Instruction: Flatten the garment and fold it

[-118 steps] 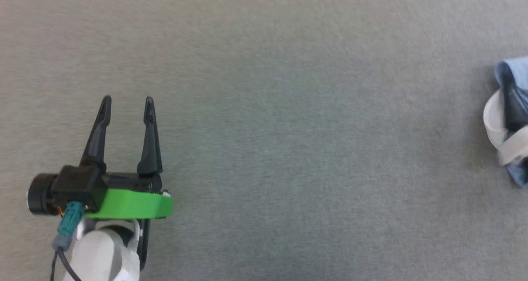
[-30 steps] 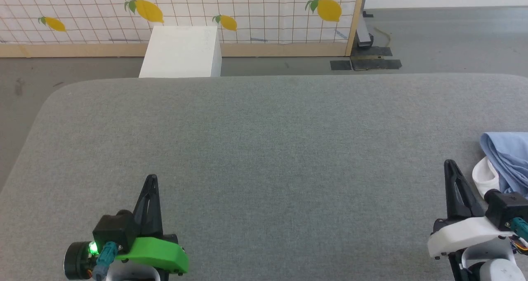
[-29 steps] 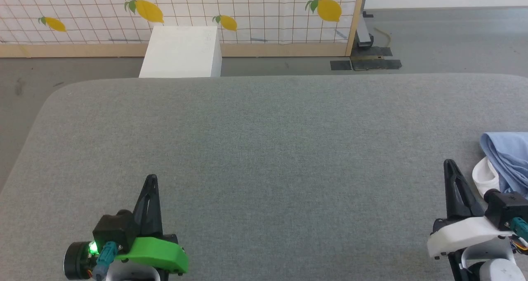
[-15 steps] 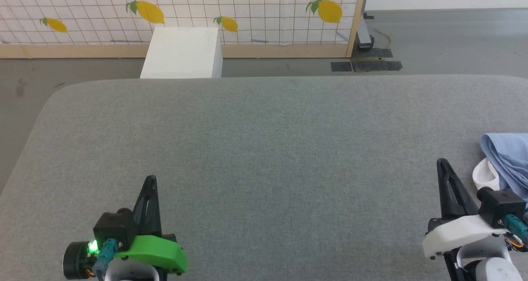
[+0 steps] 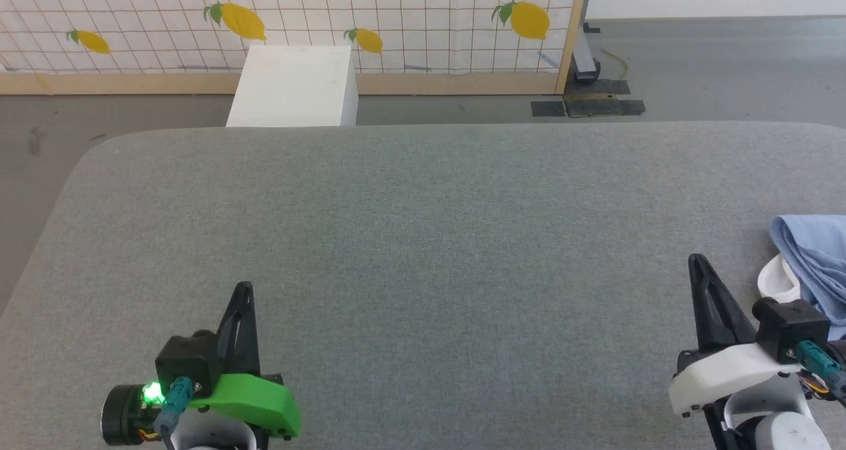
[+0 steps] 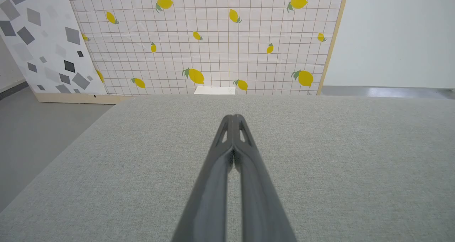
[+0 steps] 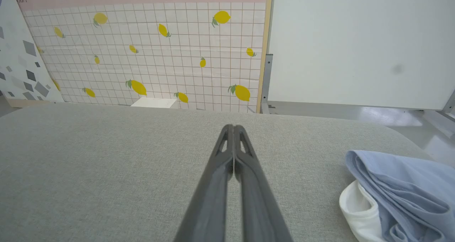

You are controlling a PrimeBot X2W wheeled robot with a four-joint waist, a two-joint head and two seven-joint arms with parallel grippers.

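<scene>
The garment (image 5: 813, 255), light blue cloth with a white band at its near edge, lies bunched at the far right of the grey table (image 5: 423, 238); part of it runs off the head view. In the right wrist view the garment (image 7: 398, 195) sits to the lower right. My right gripper (image 5: 695, 261) is shut and empty, just left of the cloth and apart from it; its tips (image 7: 233, 127) meet. At the lower left my left gripper (image 5: 243, 287) is shut with nothing in it, fingers pressed together (image 6: 233, 117), far from the garment.
Beyond the table's far edge stands a white box (image 5: 291, 86) on the floor before a lemon-patterned tiled panel (image 5: 284, 20). The table's left corner is rounded (image 5: 86, 159). Grey floor lies to the left and behind.
My right gripper has drifted a little to the left, away from the garment. The head view has tilted up a lot. The left gripper has moved and closed.
</scene>
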